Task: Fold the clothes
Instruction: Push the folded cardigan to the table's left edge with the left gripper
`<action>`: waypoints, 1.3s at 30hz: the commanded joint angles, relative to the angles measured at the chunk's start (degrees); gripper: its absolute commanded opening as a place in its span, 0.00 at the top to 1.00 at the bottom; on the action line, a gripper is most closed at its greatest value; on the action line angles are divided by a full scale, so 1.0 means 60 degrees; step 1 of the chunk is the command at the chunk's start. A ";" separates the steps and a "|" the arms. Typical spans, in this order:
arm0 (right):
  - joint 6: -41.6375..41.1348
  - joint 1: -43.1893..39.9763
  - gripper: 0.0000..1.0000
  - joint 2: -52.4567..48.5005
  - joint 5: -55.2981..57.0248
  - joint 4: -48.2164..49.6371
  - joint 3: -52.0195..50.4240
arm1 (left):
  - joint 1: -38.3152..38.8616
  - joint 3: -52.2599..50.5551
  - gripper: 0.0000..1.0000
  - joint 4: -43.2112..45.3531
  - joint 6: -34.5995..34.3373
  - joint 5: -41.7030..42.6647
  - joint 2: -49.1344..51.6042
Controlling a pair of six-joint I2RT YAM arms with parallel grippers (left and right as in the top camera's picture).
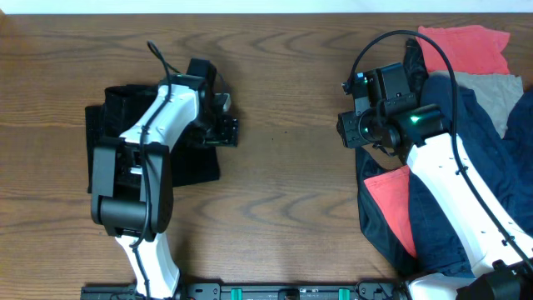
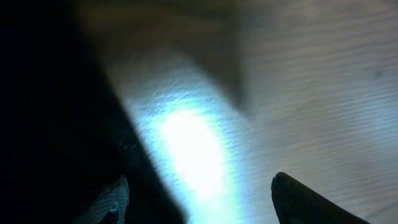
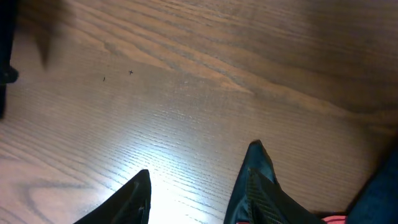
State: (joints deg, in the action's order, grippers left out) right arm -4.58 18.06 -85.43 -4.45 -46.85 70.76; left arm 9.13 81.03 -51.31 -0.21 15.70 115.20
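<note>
The black fuzzy garment (image 1: pixel 107 125) lies folded on the left of the table, mostly under my left arm. In the left wrist view it fills the dark left side (image 2: pixel 50 124). No buttons show. My left gripper (image 1: pixel 226 131) is at the garment's right edge. Its fingers (image 2: pixel 199 202) are open, the left finger over the cloth edge and the right finger over bare wood. My right gripper (image 1: pixel 348 131) is open and empty (image 3: pixel 196 186) well above bare table, at the left edge of the clothes pile.
A pile at the right holds a navy garment (image 1: pixel 483 158), red cloths (image 1: pixel 466 46) and a grey cloth (image 1: pixel 495 92). Navy cloth shows at the right wrist view's lower right (image 3: pixel 379 193). Wood table (image 1: pixel 287 192) lies between the arms.
</note>
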 commanded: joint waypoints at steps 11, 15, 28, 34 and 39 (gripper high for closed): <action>-0.0200 -0.0062 0.53 0.0076 -0.0015 -0.0270 0.0109 | -0.2954 -0.0106 0.22 0.0871 -0.0073 -0.2310 0.0124; -0.0200 -0.0066 0.53 0.0076 -0.0015 -0.0284 0.0109 | -0.3912 -0.0102 0.21 0.1082 -0.0047 -0.2302 0.0124; -0.1155 -0.0670 0.39 0.0076 -0.0011 -0.0233 0.0109 | -0.3166 0.0055 0.09 0.1020 0.0612 -0.0973 -0.1293; -0.0557 -0.1483 0.04 0.0076 -0.0084 -0.0801 0.0109 | -0.1566 0.0055 0.02 0.0484 0.0597 -0.0973 -0.2171; 0.0036 -0.2040 0.01 0.0076 -0.0080 -0.1676 0.0109 | -0.0947 0.0055 0.02 -0.1566 -0.0379 -0.0962 -0.2317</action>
State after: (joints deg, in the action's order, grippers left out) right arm -7.20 7.46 -85.43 -4.71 -55.70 70.78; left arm 3.20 81.14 -57.01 1.39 10.00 101.27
